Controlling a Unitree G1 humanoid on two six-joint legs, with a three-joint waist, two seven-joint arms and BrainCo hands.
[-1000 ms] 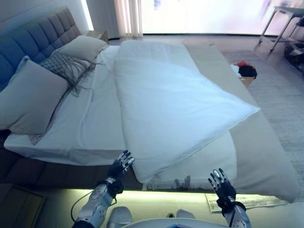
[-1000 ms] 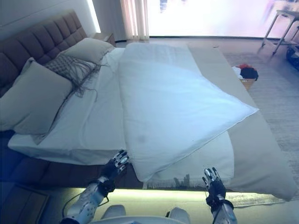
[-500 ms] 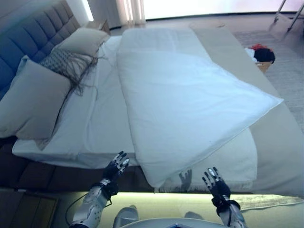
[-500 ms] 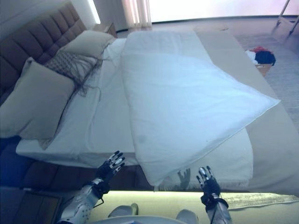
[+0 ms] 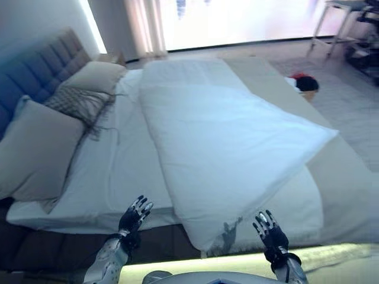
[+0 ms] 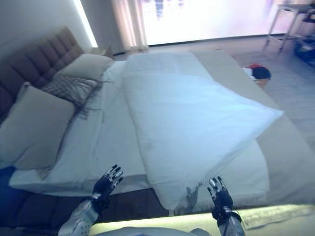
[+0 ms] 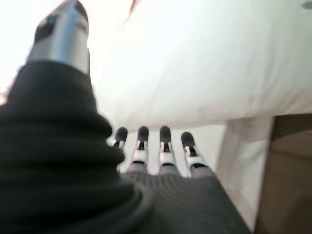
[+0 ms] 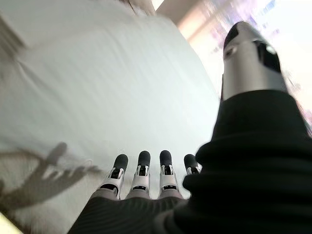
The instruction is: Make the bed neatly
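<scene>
A white duvet [image 5: 231,142] lies folded and skewed across the bed, one corner [image 5: 331,135] jutting to the right over a beige bedspread [image 5: 349,177]. The white sheet [image 5: 124,171] is bare on the left. Beige pillows [image 5: 35,151] and a grey fringed cushion [image 5: 76,100] rest by the padded headboard [image 5: 41,71]. My left hand [image 5: 133,216] is open at the bed's near edge, left of the duvet's near corner [image 5: 204,239]. My right hand [image 5: 269,231] is open just right of that corner, holding nothing.
A basket with red and dark clothes [image 5: 303,84] sits on the floor beyond the bed's right side. A metal-legged table [image 5: 337,18] stands at the far right. Curtains [image 5: 142,26] hang by the bright window. A nightstand [image 5: 109,58] is beside the headboard.
The camera has tilted up, showing more of the room. Both hands stay open at the bed's near edge, the left one a little lower and further left.
</scene>
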